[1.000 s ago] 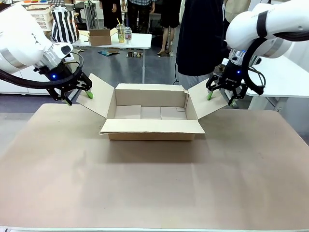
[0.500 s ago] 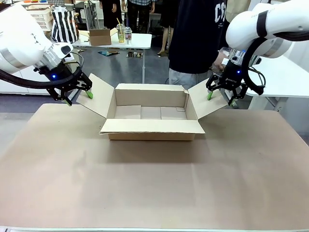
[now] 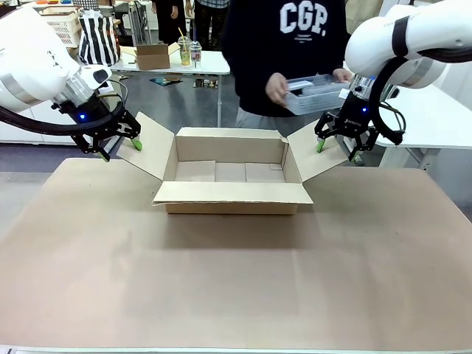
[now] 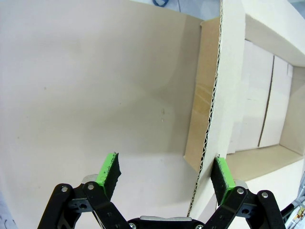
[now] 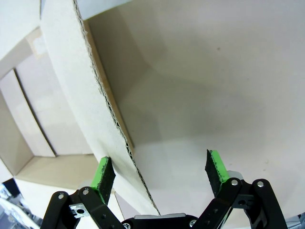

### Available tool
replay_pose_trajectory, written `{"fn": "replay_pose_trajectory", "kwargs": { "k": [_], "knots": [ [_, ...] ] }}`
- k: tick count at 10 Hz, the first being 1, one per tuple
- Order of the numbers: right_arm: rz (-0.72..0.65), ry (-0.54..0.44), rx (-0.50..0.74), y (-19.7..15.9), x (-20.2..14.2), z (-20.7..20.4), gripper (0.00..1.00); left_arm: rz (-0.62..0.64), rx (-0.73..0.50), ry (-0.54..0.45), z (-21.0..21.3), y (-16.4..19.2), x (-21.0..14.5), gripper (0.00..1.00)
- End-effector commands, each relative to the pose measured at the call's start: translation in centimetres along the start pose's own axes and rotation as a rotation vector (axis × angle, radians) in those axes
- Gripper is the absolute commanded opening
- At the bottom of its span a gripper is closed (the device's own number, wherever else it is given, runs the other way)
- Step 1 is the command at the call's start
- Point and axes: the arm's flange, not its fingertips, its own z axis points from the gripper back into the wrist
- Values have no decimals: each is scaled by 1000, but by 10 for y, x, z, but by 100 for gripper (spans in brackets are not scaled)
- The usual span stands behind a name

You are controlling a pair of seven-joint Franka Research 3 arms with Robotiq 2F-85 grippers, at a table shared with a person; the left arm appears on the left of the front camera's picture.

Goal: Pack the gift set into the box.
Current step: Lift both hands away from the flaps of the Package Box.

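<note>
Front view is showing me the box (image 3: 231,177) sitting open mid-table, with both side flaps splayed outward and my two grippers parked at them. I am keeping the left gripper (image 3: 118,140) at the left flap (image 3: 151,146) and the right gripper (image 3: 339,147) at the right flap (image 3: 313,147). Both are spread wide, gripping nothing: on each wrist camera the flap's corrugated edge is running up between the green pads, touching or nearly touching the inner pad (image 4: 222,174) on the left and the inner pad (image 5: 103,174) on the right, while the outer pads are standing well clear.

The person (image 3: 295,51) is standing at the far side, holding the gift set (image 3: 316,92) in both hands above the box's far right corner, near my right gripper but higher than it and not between its fingers. The left gripper is well apart from it.

What I am worrying about: the pack is coming in close to my right arm, so any motion there could knock it or the person's hand (image 3: 276,88). With the fingers unclamped, a flap could also spring inward and block the opening, and a nudge from either arm could slide the box.
</note>
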Motion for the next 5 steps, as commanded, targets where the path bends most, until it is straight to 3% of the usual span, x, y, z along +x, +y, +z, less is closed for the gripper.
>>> {"fn": "replay_pose_trajectory", "kwargs": {
  "k": [1,5],
  "knots": [
    [-11,-4,-22,1,0,3,100,10,20,-8,2,-1,-2,100],
    [-11,-4,-22,1,0,3,100,10,20,-8,2,-1,-2,100]
  ]
}}
